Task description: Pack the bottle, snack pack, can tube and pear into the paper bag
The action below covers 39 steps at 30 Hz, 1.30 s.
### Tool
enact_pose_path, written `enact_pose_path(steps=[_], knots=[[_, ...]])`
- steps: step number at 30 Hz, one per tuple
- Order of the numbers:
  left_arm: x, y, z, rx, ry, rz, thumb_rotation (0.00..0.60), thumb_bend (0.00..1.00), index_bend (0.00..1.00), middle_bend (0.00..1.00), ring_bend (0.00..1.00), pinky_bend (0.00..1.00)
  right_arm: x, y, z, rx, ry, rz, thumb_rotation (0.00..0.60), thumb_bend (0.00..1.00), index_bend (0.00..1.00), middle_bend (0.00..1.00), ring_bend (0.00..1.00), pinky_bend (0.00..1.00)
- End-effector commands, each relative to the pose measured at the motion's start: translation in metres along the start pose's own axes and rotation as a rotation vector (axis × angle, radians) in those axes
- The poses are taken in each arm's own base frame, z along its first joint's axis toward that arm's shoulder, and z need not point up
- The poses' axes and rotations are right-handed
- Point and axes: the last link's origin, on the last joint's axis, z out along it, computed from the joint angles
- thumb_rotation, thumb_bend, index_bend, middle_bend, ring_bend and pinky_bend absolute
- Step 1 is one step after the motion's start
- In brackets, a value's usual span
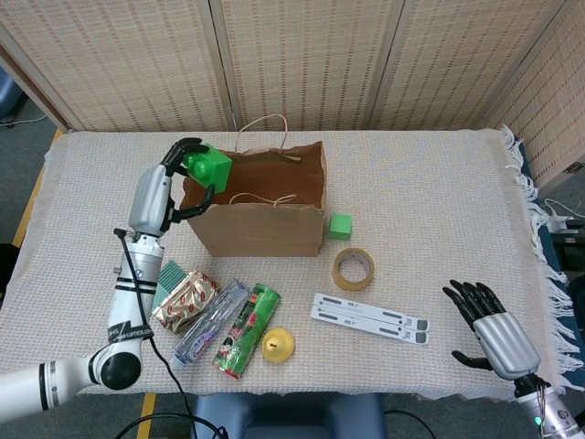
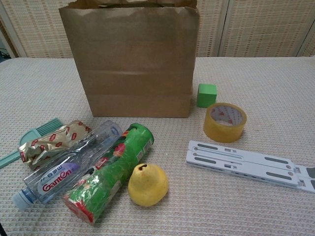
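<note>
— What is lying around the bag, going from the left of the frame?

— In the lower left of the head view a teal brush [image 1: 170, 273] is peeking out beside the robot's left arm. The snack pack [image 1: 184, 301] is lying just right of it, then the bottle [image 1: 210, 322] and the can tube [image 1: 247, 329], all slanting side by side and touching. The pear [image 1: 278, 344] is sitting at the can tube's lower right. None of the four is in the paper bag [image 1: 257, 224], which is standing open at upper centre. A small green cube [image 1: 340, 226] is resting just beside the bag's right corner, a roll of tape [image 1: 353, 268] is lying below the cube, and a flat white stand [image 1: 369, 318] is stretching toward the lower right.

— And the hands?

— The left hand [image 1: 183, 176] is hovering at the bag's upper left rim, its fingers wrapping a larger green block [image 1: 207, 166] over the opening. The right hand [image 1: 494, 331] is hanging in the lower right corner, fingers spread, touching nothing. The chest view is showing neither hand.
</note>
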Motion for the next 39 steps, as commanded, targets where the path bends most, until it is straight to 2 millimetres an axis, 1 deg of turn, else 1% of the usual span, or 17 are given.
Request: enact_pose_path(steps=[1, 4, 6, 8, 9, 11, 12, 14, 19, 22, 26, 32, 35, 36, 37, 38, 39], knots=[[-0.023, 0.009, 0.013, -0.007, -0.059, 0.035, 0.6, 0.62, 0.66, 0.67, 0.67, 0.77, 0.0, 0.001, 0.001, -0.007, -0.01, 0.007, 0.6, 0.03, 0.0, 0.0, 0.0, 0.02], [-0.037, 0.011, 0.018, -0.024, -0.084, 0.098, 0.6, 0.6, 0.61, 0.63, 0.6, 0.7, 0.001, 0.001, 0.002, -0.01, -0.016, 0.011, 0.6, 0.03, 0.0, 0.0, 0.0, 0.02], [-0.049, 0.008, 0.019, -0.019, -0.127, 0.141, 0.6, 0.53, 0.46, 0.44, 0.37, 0.53, 0.001, 0.001, 0.002, -0.011, -0.018, 0.012, 0.6, 0.03, 0.0, 0.0, 0.0, 0.02], [-0.056, 0.006, 0.019, 0.001, -0.167, 0.157, 0.6, 0.45, 0.27, 0.2, 0.15, 0.35, 0.002, 0.001, 0.002, -0.011, -0.018, 0.015, 0.6, 0.03, 0.0, 0.0, 0.0, 0.02], [-0.058, 0.006, 0.02, 0.005, -0.175, 0.171, 0.6, 0.42, 0.19, 0.11, 0.08, 0.29, 0.002, 0.002, 0.002, -0.011, -0.018, 0.016, 0.6, 0.03, 0.0, 0.0, 0.0, 0.02], [-0.06, 0.005, 0.02, 0.002, -0.183, 0.208, 0.6, 0.4, 0.09, 0.03, 0.02, 0.22, 0.002, 0.002, 0.002, -0.013, -0.019, 0.017, 0.6, 0.03, 0.0, 0.0, 0.0, 0.02], [-0.06, 0.004, 0.021, 0.002, -0.181, 0.218, 0.6, 0.39, 0.04, 0.0, 0.0, 0.19, 0.003, 0.002, 0.001, -0.013, -0.019, 0.017, 0.6, 0.03, 0.0, 0.0, 0.0, 0.02], [-0.061, 0.006, 0.02, 0.003, -0.179, 0.209, 0.6, 0.38, 0.01, 0.0, 0.0, 0.15, 0.003, 0.002, 0.001, -0.012, -0.017, 0.016, 0.6, 0.03, 0.0, 0.0, 0.0, 0.02], [-0.051, 0.009, 0.019, 0.007, -0.162, 0.181, 0.6, 0.37, 0.0, 0.0, 0.0, 0.13, 0.002, 0.002, 0.0, -0.009, -0.023, 0.007, 0.6, 0.03, 0.0, 0.0, 0.0, 0.02], [-0.037, 0.008, 0.016, 0.017, -0.138, 0.157, 0.6, 0.36, 0.0, 0.0, 0.0, 0.13, 0.002, 0.002, 0.0, -0.009, -0.024, 0.002, 0.6, 0.03, 0.0, 0.0, 0.0, 0.01], [-0.009, -0.003, 0.001, 0.051, -0.102, 0.142, 0.6, 0.38, 0.0, 0.0, 0.0, 0.13, 0.001, 0.001, 0.0, -0.005, -0.022, -0.003, 0.6, 0.03, 0.0, 0.0, 0.0, 0.01], [0.043, -0.033, -0.043, 0.105, -0.063, 0.168, 0.6, 0.41, 0.02, 0.0, 0.0, 0.14, 0.001, 0.001, -0.001, -0.001, -0.02, -0.004, 0.6, 0.03, 0.0, 0.0, 0.0, 0.01], [0.05, -0.038, -0.05, 0.106, -0.062, 0.181, 0.6, 0.41, 0.02, 0.0, 0.0, 0.15, 0.001, 0.001, -0.001, -0.001, -0.019, -0.003, 0.6, 0.03, 0.0, 0.0, 0.0, 0.01], [0.056, -0.046, -0.057, 0.113, -0.061, 0.202, 0.6, 0.42, 0.02, 0.0, 0.0, 0.15, 0.0, 0.0, -0.001, 0.0, -0.02, -0.003, 0.6, 0.03, 0.0, 0.0, 0.0, 0.01], [0.064, -0.057, -0.068, 0.133, -0.063, 0.231, 0.6, 0.42, 0.02, 0.0, 0.0, 0.15, 0.0, 0.0, -0.001, 0.0, -0.021, -0.002, 0.6, 0.03, 0.0, 0.0, 0.0, 0.01], [0.075, -0.084, -0.1, 0.203, -0.104, 0.284, 0.6, 0.42, 0.02, 0.0, 0.0, 0.16, 0.0, -0.001, -0.001, 0.004, -0.023, -0.003, 0.6, 0.03, 0.0, 0.0, 0.0, 0.01], [0.08, -0.092, -0.115, 0.215, -0.128, 0.289, 0.6, 0.42, 0.02, 0.0, 0.0, 0.16, -0.001, -0.001, -0.002, 0.006, -0.023, -0.004, 0.6, 0.03, 0.0, 0.0, 0.0, 0.01]])
